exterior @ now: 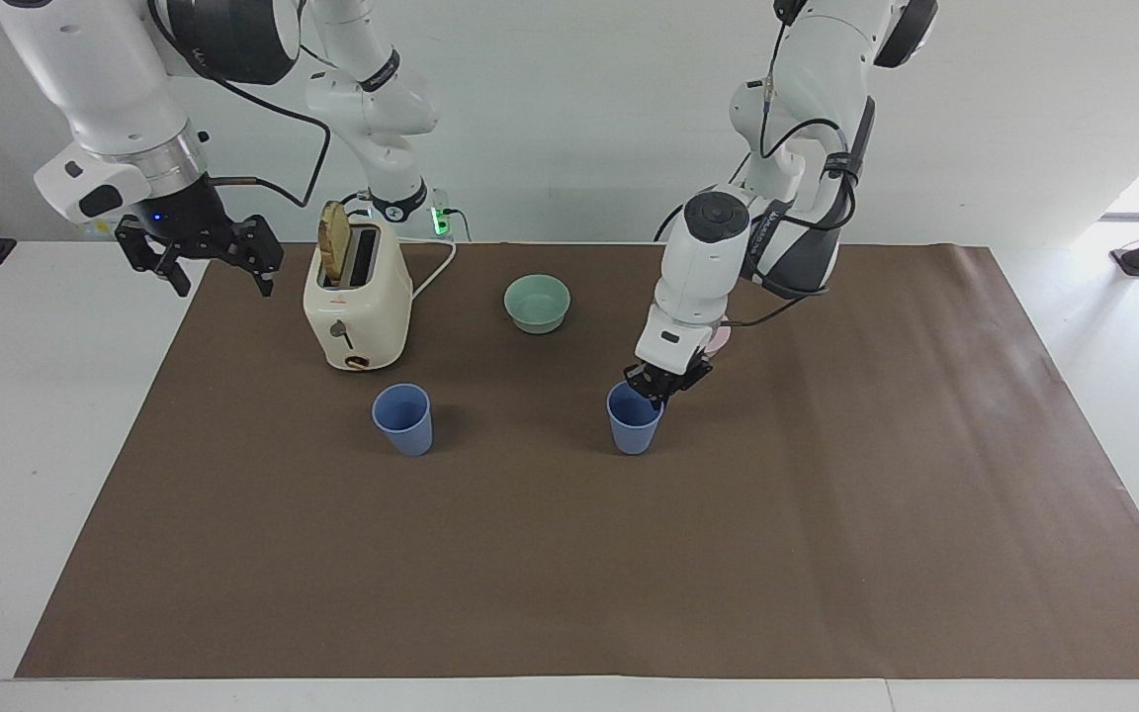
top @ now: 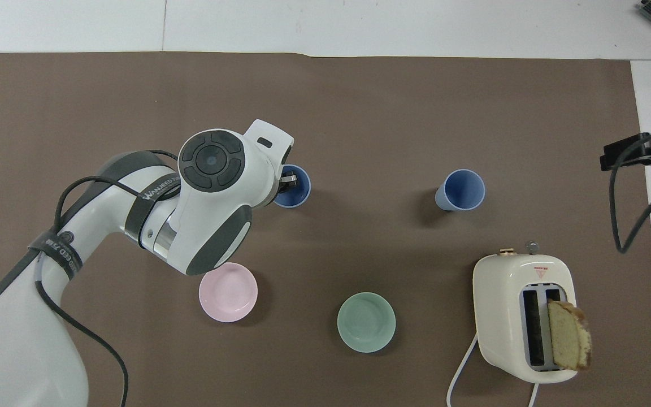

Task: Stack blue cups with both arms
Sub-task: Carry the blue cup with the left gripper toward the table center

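Two cups stand upright on your desk (exterior: 233, 554): your left gripper (exterior: 659, 387) pinches one cup (exterior: 633, 420) by its rim, level with the free cup (exterior: 402, 419) toward the right gripper (exterior: 202, 259), which waits wide open.

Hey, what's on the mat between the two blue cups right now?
Nothing: bare brown mat separates the cup on whose rim the left pincer is shut from the free cup, clearest in the overhead view.
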Robot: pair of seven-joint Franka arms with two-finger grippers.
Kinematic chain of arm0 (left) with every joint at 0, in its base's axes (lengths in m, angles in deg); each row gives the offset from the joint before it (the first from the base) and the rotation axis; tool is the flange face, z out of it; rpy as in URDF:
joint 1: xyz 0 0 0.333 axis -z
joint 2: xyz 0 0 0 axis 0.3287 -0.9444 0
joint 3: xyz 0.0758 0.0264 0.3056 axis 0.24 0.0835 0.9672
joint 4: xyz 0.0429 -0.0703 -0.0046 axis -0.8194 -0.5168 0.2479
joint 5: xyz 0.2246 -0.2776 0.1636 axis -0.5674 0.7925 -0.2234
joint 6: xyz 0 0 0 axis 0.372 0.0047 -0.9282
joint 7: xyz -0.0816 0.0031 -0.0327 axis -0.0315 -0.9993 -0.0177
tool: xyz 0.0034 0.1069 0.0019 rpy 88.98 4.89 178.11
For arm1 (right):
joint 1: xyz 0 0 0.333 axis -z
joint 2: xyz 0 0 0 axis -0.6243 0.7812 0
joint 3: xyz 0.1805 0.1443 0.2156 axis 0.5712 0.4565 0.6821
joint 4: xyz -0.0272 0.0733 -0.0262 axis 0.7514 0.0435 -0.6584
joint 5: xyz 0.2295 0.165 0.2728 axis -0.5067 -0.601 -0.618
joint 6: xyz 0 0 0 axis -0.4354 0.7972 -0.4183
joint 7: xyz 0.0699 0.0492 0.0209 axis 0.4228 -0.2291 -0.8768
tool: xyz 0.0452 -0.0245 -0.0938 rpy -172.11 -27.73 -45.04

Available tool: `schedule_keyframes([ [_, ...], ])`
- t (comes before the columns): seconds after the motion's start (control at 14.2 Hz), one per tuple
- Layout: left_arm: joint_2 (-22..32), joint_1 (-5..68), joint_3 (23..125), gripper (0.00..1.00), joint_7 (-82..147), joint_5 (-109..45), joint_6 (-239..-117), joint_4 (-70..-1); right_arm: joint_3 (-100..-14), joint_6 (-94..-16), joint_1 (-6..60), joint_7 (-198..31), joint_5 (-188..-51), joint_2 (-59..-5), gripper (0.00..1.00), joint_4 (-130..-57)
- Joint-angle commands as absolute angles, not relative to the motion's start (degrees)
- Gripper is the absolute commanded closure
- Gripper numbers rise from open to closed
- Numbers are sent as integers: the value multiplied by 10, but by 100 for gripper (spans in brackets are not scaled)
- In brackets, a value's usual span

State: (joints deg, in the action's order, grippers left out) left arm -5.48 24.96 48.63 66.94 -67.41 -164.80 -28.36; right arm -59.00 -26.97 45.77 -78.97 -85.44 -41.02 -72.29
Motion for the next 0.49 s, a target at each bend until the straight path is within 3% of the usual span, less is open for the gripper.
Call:
schedule_keyframes([
  [0.0,-54,251,487,100,666,-688,-1663,-295,-586,-272,463,-781,-865,-423,0,-738],
  [0.14,-54,250,487,100,664,-687,-1664,-296,-586,-272,464,-781,-865,-423,0,-738],
  [0.21,-54,250,487,82,664,-686,-1664,-296,-586,-272,463,-781,-865,-423,0,-738],
  [0.35,-54,248,487,0,666,-688,-1661,-291,-586,-272,464,-781,-865,-423,0,-738],
  [0.42,-51,248,489,0,665,-687,-1658,-287,-586,-273,463,-781,-865,-423,0,-738],
])
